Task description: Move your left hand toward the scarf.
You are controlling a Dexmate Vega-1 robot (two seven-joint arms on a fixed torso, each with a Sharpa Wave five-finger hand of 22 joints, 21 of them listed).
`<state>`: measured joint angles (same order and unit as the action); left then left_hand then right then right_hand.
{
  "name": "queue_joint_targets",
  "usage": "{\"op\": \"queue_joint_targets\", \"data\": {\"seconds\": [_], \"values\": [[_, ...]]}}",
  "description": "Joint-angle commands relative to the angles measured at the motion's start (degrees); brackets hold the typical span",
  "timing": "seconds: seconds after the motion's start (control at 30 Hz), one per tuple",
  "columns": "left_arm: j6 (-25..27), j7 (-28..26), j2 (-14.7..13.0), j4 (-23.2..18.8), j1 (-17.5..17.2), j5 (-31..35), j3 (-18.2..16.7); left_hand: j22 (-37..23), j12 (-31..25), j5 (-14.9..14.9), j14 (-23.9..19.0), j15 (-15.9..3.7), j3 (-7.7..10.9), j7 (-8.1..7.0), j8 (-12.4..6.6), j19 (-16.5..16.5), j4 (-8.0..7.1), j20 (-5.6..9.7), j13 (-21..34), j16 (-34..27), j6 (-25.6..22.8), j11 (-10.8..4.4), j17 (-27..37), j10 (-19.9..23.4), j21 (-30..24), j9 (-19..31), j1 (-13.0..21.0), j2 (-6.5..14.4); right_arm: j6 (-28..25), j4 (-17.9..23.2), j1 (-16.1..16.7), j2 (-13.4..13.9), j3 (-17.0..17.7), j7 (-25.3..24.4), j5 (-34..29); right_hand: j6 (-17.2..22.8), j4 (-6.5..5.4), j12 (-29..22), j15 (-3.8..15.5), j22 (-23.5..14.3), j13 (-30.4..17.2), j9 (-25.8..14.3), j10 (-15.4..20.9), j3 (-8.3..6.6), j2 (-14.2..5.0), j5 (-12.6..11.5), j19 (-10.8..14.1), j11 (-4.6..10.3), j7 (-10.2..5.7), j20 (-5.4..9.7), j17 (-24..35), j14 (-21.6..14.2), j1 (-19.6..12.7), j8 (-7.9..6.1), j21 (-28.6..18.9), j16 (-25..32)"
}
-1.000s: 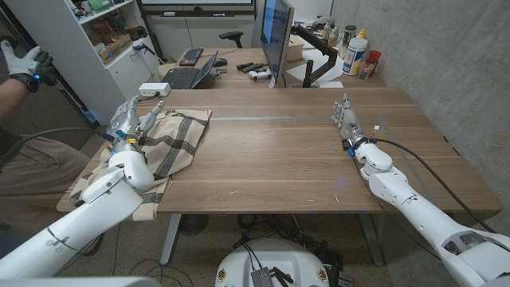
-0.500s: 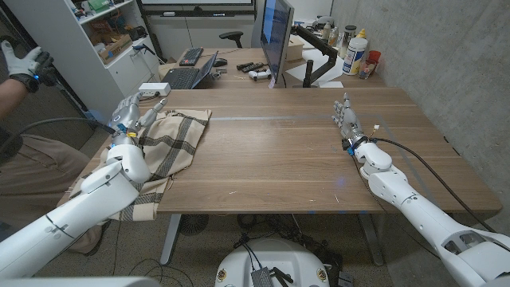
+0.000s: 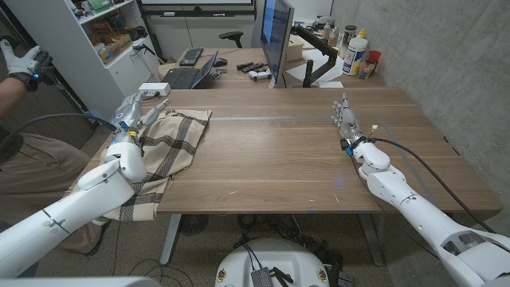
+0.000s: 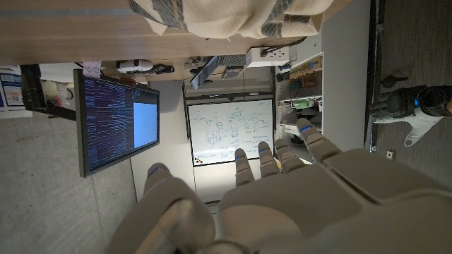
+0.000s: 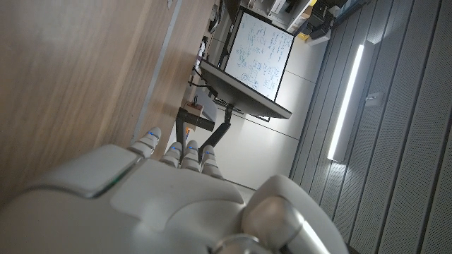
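A beige scarf with dark plaid stripes lies crumpled on the table's left side and hangs over the front edge. My left hand hovers over the scarf's far left part, fingers apart and holding nothing. In the left wrist view the scarf shows beyond the spread fingers. My right hand is held edge-on above the table's right side, fingers straight and together, far from the scarf. The right wrist view shows that hand over bare wood.
A monitor, laptop and bottles stand behind the wooden table. A white shelf is at the far left. A person's gloved hand shows at the left edge.
My left hand has moved slightly farther over the scarf's far left part. The right hand has stayed in place.
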<state>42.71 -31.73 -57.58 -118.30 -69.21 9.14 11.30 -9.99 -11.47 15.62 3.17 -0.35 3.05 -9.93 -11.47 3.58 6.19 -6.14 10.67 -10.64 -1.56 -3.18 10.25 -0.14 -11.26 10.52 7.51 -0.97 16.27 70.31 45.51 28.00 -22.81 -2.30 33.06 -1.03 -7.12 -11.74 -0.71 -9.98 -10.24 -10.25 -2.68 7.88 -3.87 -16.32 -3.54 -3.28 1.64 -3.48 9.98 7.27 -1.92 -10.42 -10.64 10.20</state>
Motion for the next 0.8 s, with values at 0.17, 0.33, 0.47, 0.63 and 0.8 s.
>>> {"op": "queue_joint_targets", "data": {"seconds": [0.17, 0.33, 0.47, 0.63, 0.8], "values": [[-0.6, 1.4, -1.6, 3.0, 0.0, -0.4, 1.1, -0.3, -0.3, 0.0, 0.1, -0.24, 0.07, -0.21, -0.36, 0.2, 0.63, -0.23, 0.1, -0.2, -0.3, -0.21, 0.1, 0.3, -0.2, 0.2, 0.6, -0.1, -0.9, 0.3, -0.9, 0.3, -0.6, -0.1, -1.0, -0.3, 0.11, -0.3, 0.16, -0.2, -0.3, -0.2, 0.0, 0.49, -0.62, -0.1, -0.4, -0.34, 0.52, 0.09, 0.1, 0.2, 0.2, -0.33, -0.4, 0.3], [-0.6, 1.4, -2.1, 3.8, 0.5, 0.0, 1.9, -0.3, -0.3, 0.0, 0.1, -0.23, 0.08, -0.23, -0.35, 0.2, 0.67, -0.19, 0.2, -0.2, -0.3, -0.21, 0.1, 0.3, -0.1, 0.2, 0.7, -0.1, -1.0, 0.1, -1.1, 0.3, -0.8, 0.4, -1.1, -0.3, 0.12, -0.3, 0.15, -0.2, -0.3, -0.2, 0.0, 0.50, -0.62, -0.1, -0.4, -0.42, 0.51, 0.12, 0.1, 0.0, 0.2, -0.32, -0.4, 0.3], [-1.6, 1.8, -2.6, 4.6, 1.0, 0.0, 2.5, -0.3, -0.3, 0.0, 0.1, -0.20, 0.08, -0.23, -0.35, 0.1, 0.69, -0.23, 0.2, -0.2, -0.4, -0.25, 0.1, 0.4, -0.1, 0.2, 0.7, -0.1, -1.0, 0.1, -1.2, 0.2, -0.9, 0.2, -1.1, -0.4, 0.12, -0.3, 0.08, -0.2, -0.3, -0.2, -0.2, 0.51, -0.61, -0.1, -0.5, -0.44, 0.53, 0.08, 0.1, 0.2, 0.2, -0.29, -0.4, 0.2], [-2.6, 2.0, -2.8, 5.5, 1.6, 0.1, 3.3, -0.3, -0.3, 0.0, 0.1, -0.23, 0.07, -0.41, -0.37, 0.1, 0.71, -0.23, 0.2, -0.2, -0.5, -0.34, 0.1, 0.4, -0.1, 0.2, 0.8, 0.0, -1.3, 0.3, -1.2, 0.3, -0.9, 0.1, -1.1, -0.4, 0.12, -0.2, 0.08, -0.2, -0.3, -0.2, -0.2, 0.52, -0.61, -0.1, -0.5, -0.39, 0.49, 0.05, 0.1, 0.3, 0.2, -0.28, -0.4, 0.2], [-3.2, 2.3, -3.1, 5.9, 1.9, 0.1, 3.9, -0.3, -0.3, 0.0, 0.2, -0.25, 0.06, -0.40, -0.35, 0.1, 0.72, -0.22, 0.2, -0.2, -0.6, -0.32, 0.1, 0.4, -0.1, 0.2, 0.8, 0.0, -1.3, 0.1, -1.4, 0.3, -1.0, 0.2, -1.3, -0.4, 0.13, -0.2, 0.09, -0.2, -0.3, -0.2, -0.2, 0.52, -0.61, -0.1, -0.6, -0.43, 0.53, 0.03, 0.1, 0.3, 0.2, -0.28, -0.4, 0.2]]}}
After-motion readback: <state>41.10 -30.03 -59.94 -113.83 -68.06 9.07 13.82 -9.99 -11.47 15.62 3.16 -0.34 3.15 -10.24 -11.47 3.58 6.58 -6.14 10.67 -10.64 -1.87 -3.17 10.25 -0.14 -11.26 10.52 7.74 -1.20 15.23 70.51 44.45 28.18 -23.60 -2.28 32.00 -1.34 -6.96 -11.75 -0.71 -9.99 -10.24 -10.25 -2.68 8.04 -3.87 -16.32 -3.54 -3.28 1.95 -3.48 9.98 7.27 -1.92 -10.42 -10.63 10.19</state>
